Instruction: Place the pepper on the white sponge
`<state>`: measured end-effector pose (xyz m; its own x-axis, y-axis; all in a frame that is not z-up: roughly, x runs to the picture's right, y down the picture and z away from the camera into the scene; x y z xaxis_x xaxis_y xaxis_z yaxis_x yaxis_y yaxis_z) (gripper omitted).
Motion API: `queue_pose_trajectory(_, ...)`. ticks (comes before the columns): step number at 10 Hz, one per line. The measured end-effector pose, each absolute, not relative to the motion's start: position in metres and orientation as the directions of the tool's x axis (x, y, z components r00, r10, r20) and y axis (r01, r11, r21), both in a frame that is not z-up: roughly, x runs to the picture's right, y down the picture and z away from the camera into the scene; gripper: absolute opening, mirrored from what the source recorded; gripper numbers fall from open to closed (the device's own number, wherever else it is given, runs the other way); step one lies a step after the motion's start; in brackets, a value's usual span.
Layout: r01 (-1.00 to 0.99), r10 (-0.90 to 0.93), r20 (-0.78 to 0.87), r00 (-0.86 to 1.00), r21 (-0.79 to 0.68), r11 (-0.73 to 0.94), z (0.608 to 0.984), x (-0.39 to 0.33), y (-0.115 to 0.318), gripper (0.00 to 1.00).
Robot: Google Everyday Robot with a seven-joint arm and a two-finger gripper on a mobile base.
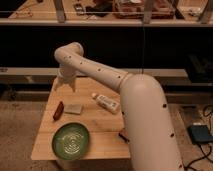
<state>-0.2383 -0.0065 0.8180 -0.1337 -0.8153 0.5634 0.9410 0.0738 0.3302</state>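
Observation:
The pepper [58,110], slim and dark red, lies near the left edge of the wooden table [102,127]. The white sponge [74,108] lies flat just to its right, almost touching it. My gripper [65,86] hangs over the table's far left corner, behind and above the pepper and the sponge. It points down, open, with nothing between its fingers. My white arm sweeps in from the lower right.
A white tube-shaped bottle [105,102] lies on its side at the table's middle. A green plate [71,141] sits at the front left. A dark brown bar [122,133] peeks out beside my arm. Dark shelving stands behind the table.

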Motion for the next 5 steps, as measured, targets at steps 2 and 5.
queue_pose_trajectory(2,0.938,-0.816,0.552,-0.173,0.345,0.034,0.823,-0.26,0.005,0.65)
queue_pose_trajectory(5,0.943,-0.814,0.548,-0.194,0.333,-0.001,0.834,-0.277,0.026,0.65)
